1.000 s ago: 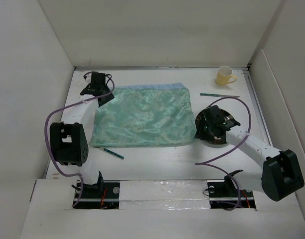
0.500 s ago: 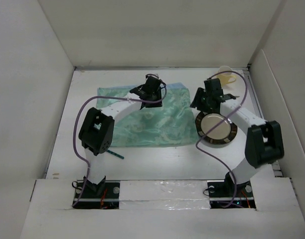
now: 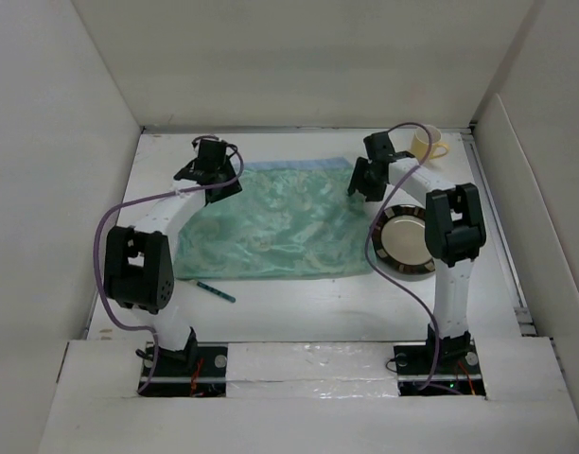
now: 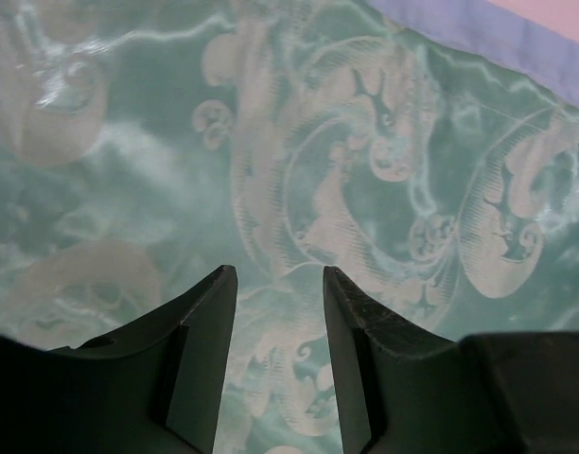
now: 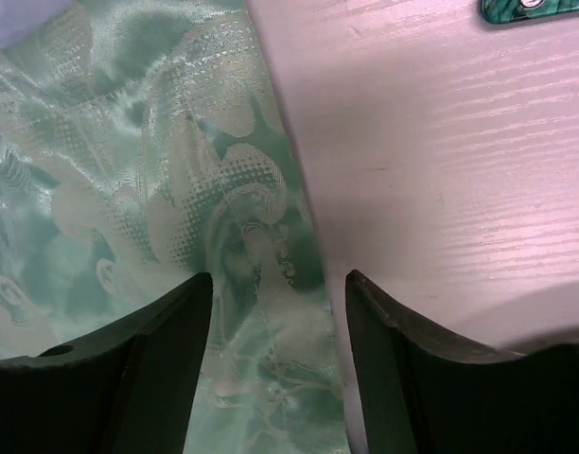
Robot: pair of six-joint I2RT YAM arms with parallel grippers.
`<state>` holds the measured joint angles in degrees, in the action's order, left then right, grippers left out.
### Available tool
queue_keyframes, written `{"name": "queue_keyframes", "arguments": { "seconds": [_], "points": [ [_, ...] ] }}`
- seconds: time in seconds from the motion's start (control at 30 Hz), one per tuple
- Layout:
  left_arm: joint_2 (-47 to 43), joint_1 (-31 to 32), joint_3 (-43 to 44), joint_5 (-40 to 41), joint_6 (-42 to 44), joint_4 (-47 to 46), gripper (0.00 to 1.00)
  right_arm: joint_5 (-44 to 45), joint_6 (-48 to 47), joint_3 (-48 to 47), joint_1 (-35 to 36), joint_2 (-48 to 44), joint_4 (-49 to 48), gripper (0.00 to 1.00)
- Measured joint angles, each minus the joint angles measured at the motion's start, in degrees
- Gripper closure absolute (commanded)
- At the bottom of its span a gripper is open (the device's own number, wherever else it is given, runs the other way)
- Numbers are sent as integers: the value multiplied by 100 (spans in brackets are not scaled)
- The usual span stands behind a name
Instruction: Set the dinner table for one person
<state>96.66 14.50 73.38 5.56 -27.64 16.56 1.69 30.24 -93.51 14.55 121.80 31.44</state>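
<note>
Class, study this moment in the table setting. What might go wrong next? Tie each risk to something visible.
1. The left claw and right claw hover open over the far corners of the placemat; uneven tugs might bunch the rippled cloth.
2. The right arm crosses above the plate, with the cup just behind it; a swing might knock either.

A mint-green patterned cloth placemat [image 3: 271,227] lies flat, with a round dark-rimmed plate with a shiny centre [image 3: 403,241] just right of it. A pale yellow mug [image 3: 427,144] stands beyond the plate. A slim teal utensil [image 3: 214,290] lies near the placemat's near-left corner.
</note>
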Motion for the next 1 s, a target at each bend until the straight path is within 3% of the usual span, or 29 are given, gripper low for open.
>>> {"name": "queue_keyframes", "arguments": {
  "seconds": [0.03, 0.1, 0.13, 0.17, 0.23, 0.37, 0.5, 0.57, 0.6, 0.63, 0.7, 0.8, 0.9, 0.93, 0.97, 1.0],
  "points": [
    [-111, -94, -122, 4, -2, 2, 61, -4, 0, -72, 4, 35, 87, 54],
    [-304, -293, -319, 0, -2, -4, 61, -63, -13, -151, 4, 122, 221, 68],
    [-413, -393, -437, -7, 0, -17, 61, -111, 0, -160, 4, 168, 284, 84],
    [-525, -514, -544, -17, 2, -11, 60, -166, -24, -179, 4, 192, 310, 93],
    [-719, -833, -761, -66, 20, -55, 59, -262, -4, -190, 0, 203, 354, 100],
    [-852, -1497, -1095, -153, 17, -127, 57, -393, 22, -190, -83, 212, 391, 100],
    [-649, -1672, -1172, -280, 20, -96, 56, -522, 103, -203, -304, 216, 385, 99],
    [-494, -1644, -1167, -382, 17, -96, 57, -566, 105, -284, -444, 264, 396, 85],
    [-400, -1639, -1167, -459, 17, -96, 57, -649, 92, -369, -494, 315, 411, 62],
    [-317, -1622, -1167, -525, 17, -90, 57, -649, 92, -476, -553, 369, 409, 62],
    [-251, -1609, -1176, -625, 13, -90, 57, -688, 28, -649, -621, 487, 398, 41],
    [-278, -1556, -1189, -686, 7, -90, 58, -863, -92, -728, -638, 503, 313, 34],
    [-398, -1453, -1187, -667, 2, -48, 60, -997, -201, -710, -636, 435, 313, 34],
    [-474, -1408, -1185, -664, 4, -33, 66, -1032, -223, -651, -638, 326, 304, 35],
    [-566, -1364, -1176, -680, 7, -11, 70, -1054, -232, -520, -640, 149, 280, 40],
    [-671, -1318, -1158, -728, 17, 11, 75, -1058, -240, -334, -660, -114, 262, 59]
  ]
}}
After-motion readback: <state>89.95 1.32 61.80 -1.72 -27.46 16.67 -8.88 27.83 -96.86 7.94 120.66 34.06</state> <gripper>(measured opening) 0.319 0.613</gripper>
